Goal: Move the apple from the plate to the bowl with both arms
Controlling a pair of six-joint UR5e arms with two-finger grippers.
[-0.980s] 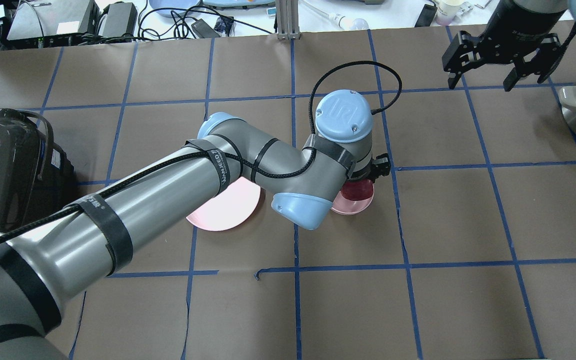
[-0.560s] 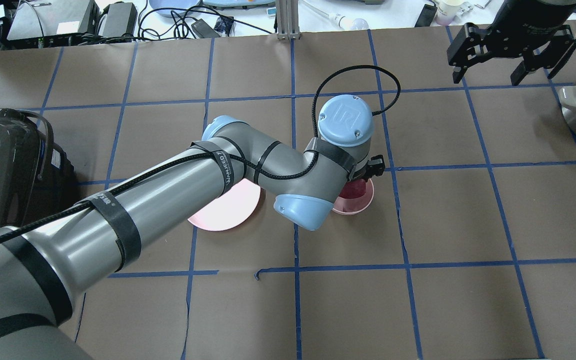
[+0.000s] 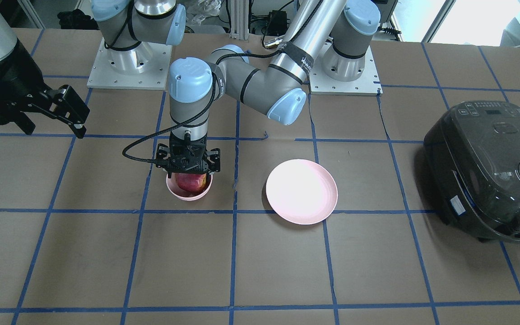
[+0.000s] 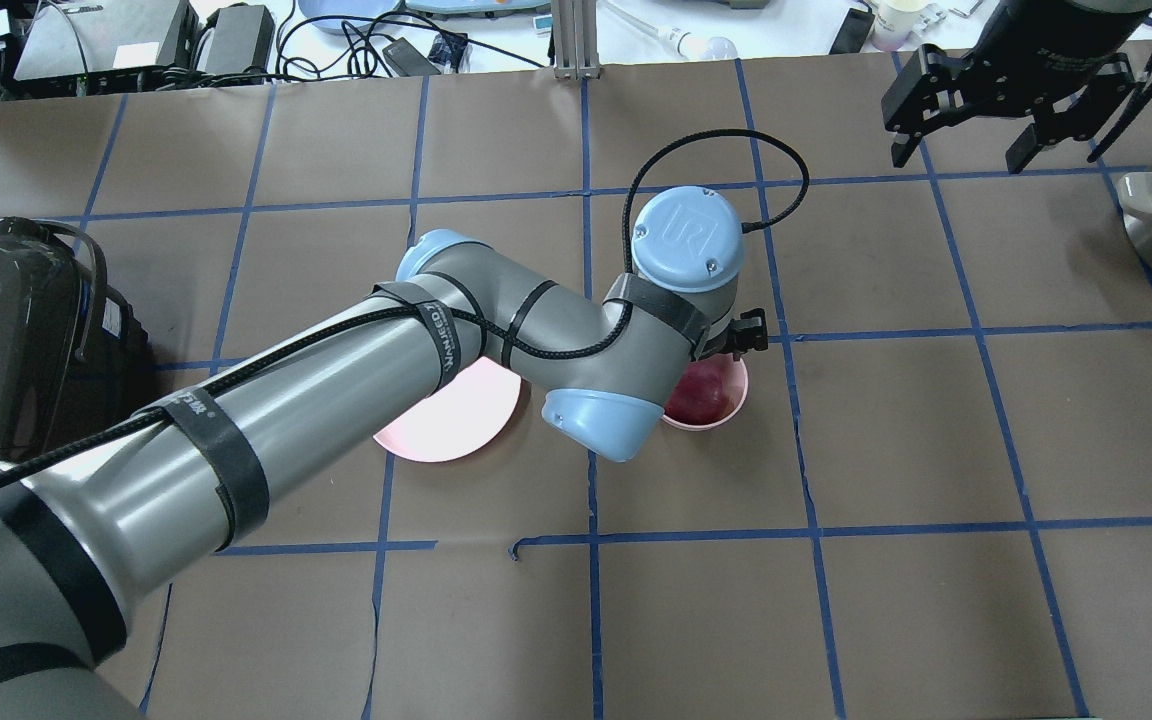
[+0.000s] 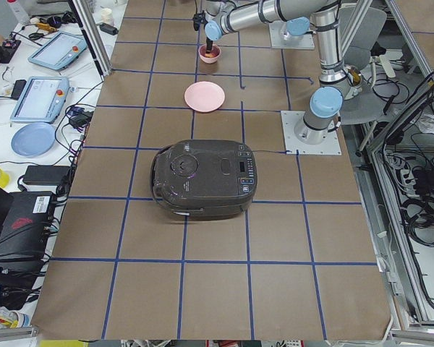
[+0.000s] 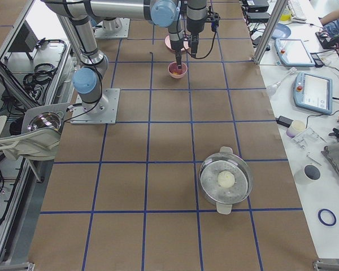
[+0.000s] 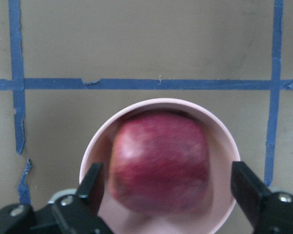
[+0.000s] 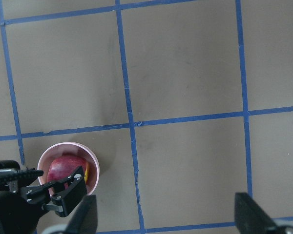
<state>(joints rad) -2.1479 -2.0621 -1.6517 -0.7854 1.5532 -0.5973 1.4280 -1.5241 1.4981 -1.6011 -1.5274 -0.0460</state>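
Observation:
The dark red apple [image 7: 158, 161] lies inside the small pink bowl [image 7: 93, 151]. It also shows in the front view, apple [image 3: 189, 181] in bowl [image 3: 183, 195], and in the overhead view, apple [image 4: 701, 390] in bowl [image 4: 733, 403]. My left gripper [image 7: 167, 178] hangs straight above the bowl, open, its fingers either side of the apple and clear of it. The wide pink plate [image 3: 301, 191] lies bare beside the bowl; the left arm partly covers it in the overhead view [image 4: 446, 420]. My right gripper [image 4: 961, 160] is open and empty, raised far from the bowl.
A black rice cooker [image 3: 485, 167] stands at the table's end on my left, also seen overhead [image 4: 6, 340]. A steel pot [image 6: 226, 179] stands at the end on my right. My left forearm spans the table above the plate.
The apple has gone down from just above the bowl into it, and the left gripper has let go of it. The right gripper has drifted a little farther off.

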